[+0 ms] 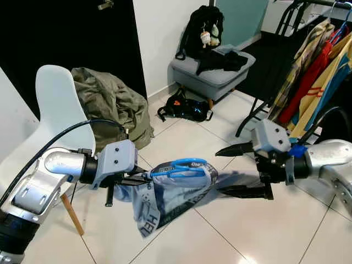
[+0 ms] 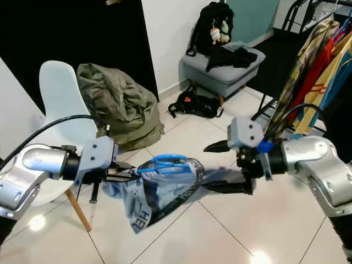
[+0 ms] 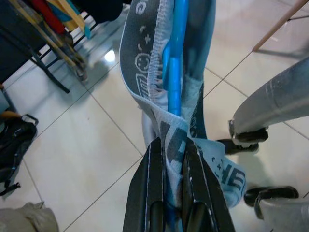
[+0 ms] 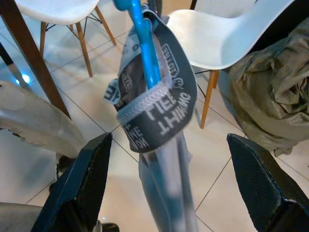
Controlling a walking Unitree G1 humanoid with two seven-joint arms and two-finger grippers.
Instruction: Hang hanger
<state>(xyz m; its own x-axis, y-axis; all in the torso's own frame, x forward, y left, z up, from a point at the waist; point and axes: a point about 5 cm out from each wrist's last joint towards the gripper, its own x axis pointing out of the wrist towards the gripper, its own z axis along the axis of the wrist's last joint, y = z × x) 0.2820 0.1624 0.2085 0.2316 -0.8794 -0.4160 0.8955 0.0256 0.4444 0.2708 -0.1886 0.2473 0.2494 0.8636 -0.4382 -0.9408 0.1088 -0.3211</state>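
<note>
This is a lived-in room of a home. The floor (image 1: 231, 231) is glossy white tile. A white moulded chair (image 1: 58, 104) on wooden legs stands by the wall, and just beside it a rumpled olive beanbag sits on the floor. Farther along the wall from the chair sits a grey padded stool (image 1: 212, 74) carrying a black backpack (image 1: 202, 25) and dark clothes, with another black bag (image 1: 184, 107) on the tiles at its foot. Beyond the stool, a black clothes rack (image 1: 286, 33) holds colourful shirts (image 1: 322, 66).
</note>
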